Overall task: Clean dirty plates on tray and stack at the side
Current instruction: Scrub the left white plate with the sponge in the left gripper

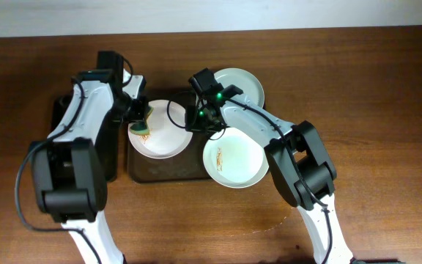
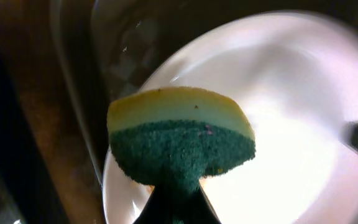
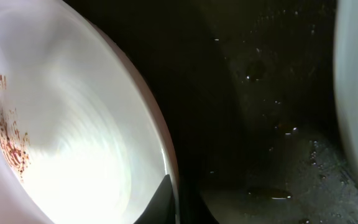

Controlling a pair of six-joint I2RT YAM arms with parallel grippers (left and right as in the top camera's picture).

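Note:
A dark tray point(image 1: 168, 170) holds a white plate point(image 1: 163, 139). My left gripper point(image 1: 139, 121) is shut on a yellow-and-green sponge point(image 1: 142, 129), which rests at that plate's left edge. In the left wrist view the sponge point(image 2: 179, 137) sits green side towards me over the plate point(image 2: 291, 124). My right gripper point(image 1: 209, 130) is shut on the same plate's right rim. A second white plate point(image 1: 234, 160) with brown stains overhangs the tray's right edge. In the right wrist view the fingers point(image 3: 174, 202) pinch the first plate's rim, and its stains point(image 3: 8, 137) show at the left.
A clean white plate point(image 1: 240, 84) lies on the wooden table behind the tray. A dark container point(image 1: 110, 158) stands left of the tray under the left arm. In the right wrist view the wet tray floor point(image 3: 272, 155) and another white rim point(image 3: 356, 93) show.

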